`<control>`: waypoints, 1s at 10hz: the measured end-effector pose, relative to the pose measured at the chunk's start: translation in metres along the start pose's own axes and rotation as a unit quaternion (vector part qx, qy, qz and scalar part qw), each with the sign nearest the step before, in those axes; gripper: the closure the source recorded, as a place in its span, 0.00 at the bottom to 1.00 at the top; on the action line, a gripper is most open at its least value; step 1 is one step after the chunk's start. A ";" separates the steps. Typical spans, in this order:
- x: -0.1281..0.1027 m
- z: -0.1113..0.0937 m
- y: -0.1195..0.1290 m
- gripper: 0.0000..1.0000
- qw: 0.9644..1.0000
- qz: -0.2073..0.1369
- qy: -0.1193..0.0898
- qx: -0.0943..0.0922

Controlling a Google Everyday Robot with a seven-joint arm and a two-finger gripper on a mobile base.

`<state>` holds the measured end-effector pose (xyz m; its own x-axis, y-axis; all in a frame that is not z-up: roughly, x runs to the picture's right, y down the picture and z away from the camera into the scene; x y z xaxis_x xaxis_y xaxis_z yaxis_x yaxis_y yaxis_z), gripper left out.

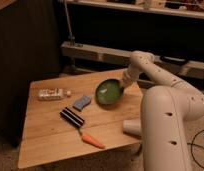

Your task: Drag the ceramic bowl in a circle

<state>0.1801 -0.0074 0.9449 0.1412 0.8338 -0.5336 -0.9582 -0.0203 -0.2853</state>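
The white arm is reaching over the desk's right side, bending at an upper joint and angling down and left. The pincer is meeting the right rim of the ceramic bowl, though I cannot tell whether it is gripping. The bowl is at the far right part of the desk, just right of a blue-grey sponge.

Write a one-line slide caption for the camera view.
Robot arm's gripper at the right rim of the green ceramic bowl at a wooden table, near a carrot and whitish cup.
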 end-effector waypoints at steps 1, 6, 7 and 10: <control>0.012 -0.009 -0.011 1.00 1.000 0.007 0.001 0.009; 0.087 -0.027 -0.002 1.00 0.998 -0.017 0.032 0.043; 0.103 -0.022 0.010 1.00 0.998 -0.029 0.042 0.042; 0.124 0.003 0.060 1.00 0.994 -0.078 0.068 0.029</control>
<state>0.1391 0.0965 0.8637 0.3186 0.7421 -0.5897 -0.9339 0.1393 -0.3293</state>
